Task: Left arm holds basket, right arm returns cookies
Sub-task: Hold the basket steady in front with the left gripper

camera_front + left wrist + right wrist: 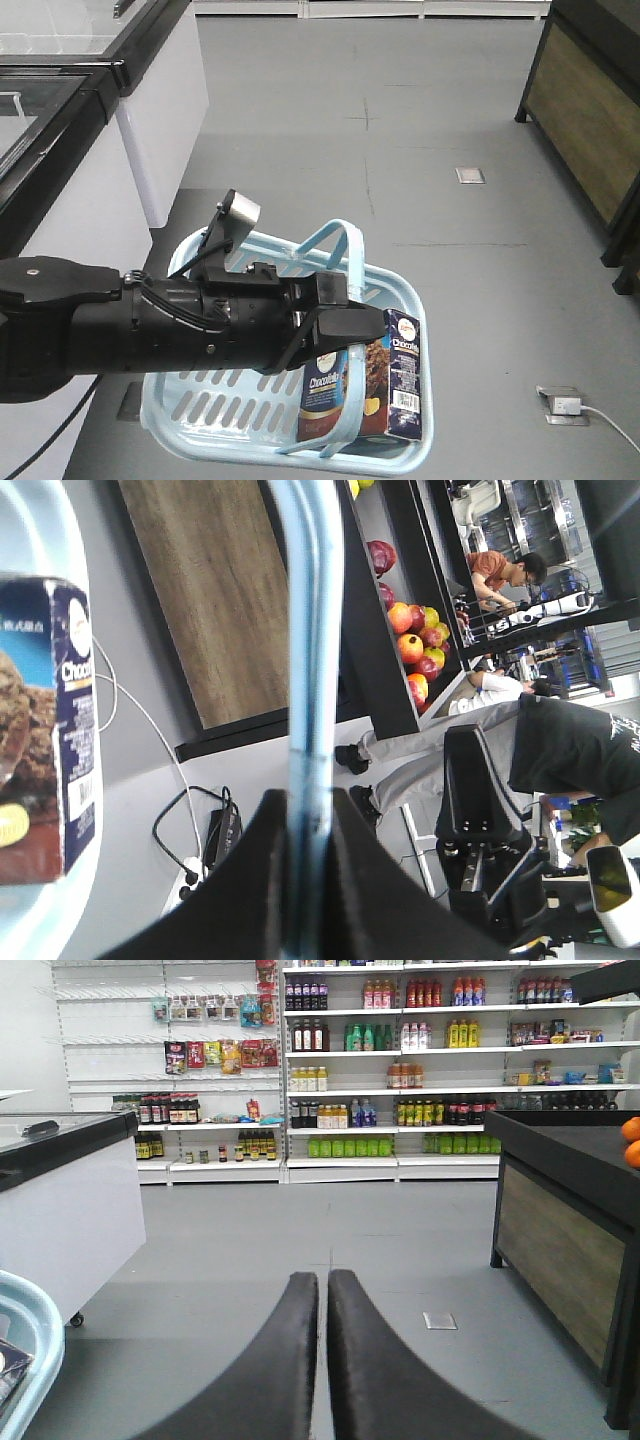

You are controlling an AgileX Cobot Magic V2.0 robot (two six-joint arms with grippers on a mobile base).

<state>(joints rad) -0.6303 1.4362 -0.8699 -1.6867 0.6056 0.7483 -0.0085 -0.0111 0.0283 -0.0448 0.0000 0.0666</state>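
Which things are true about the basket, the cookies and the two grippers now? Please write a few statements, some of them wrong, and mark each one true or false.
1. The left gripper is shut on a basket handle. True.
2. The cookies box lies on the floor beside the basket. False: it stands inside the basket, near its right end.
3. The right gripper holds the cookies box. False: its fingers are together with nothing between them, pointing toward the shelves.
4. The basket is light blue with slotted sides. True.
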